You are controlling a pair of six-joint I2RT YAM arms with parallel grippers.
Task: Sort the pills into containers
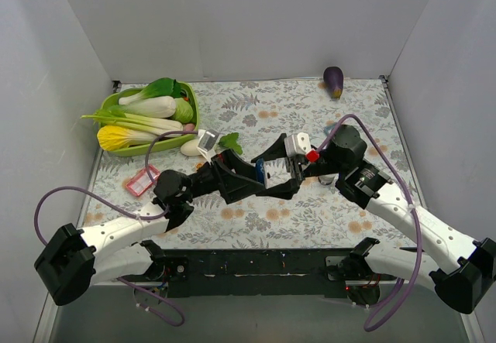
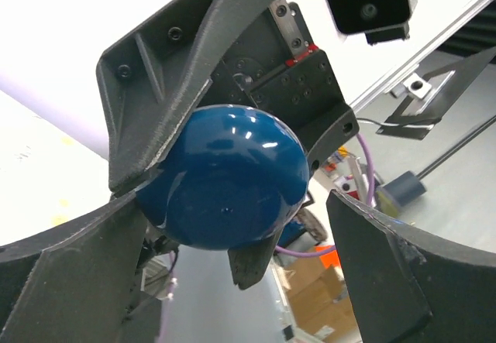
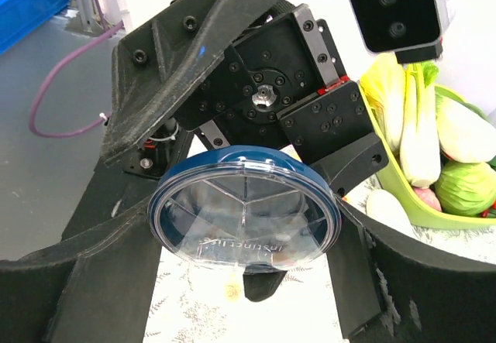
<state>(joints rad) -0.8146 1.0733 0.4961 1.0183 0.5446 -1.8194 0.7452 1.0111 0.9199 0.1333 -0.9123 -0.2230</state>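
The flower-patterned surface (image 1: 310, 111) fills the floor of a white-walled booth. The left arm (image 1: 116, 234) and the right arm (image 1: 411, 211) reach in from the near corners and meet above the middle of it. At the far left stands a big green basket (image 1: 114, 100) heaped with leafy vegetables (image 1: 147, 111). The two wrists face each other head-on. The left pincer (image 2: 232, 204) is spread wide. In its own view one of its fingers lies right at the side of a round blue container (image 2: 232, 165), and the other stands clear of it with a gap showing. The right pincer (image 3: 244, 215) is pinching that container, with a finger pressed against the rim on each side. The container is held off the surface between the two wrists, near the centre. Its glossy blue underside faces the left wrist camera. Its clear lid, divided into segments, faces the right wrist camera. From above it is mostly hidden by the fingers. A small pink tray (image 1: 142, 181) lies on the surface at the left, near the left arm's elbow. A purple eggplant (image 1: 333, 82) rests by the far wall, to the right of centre.
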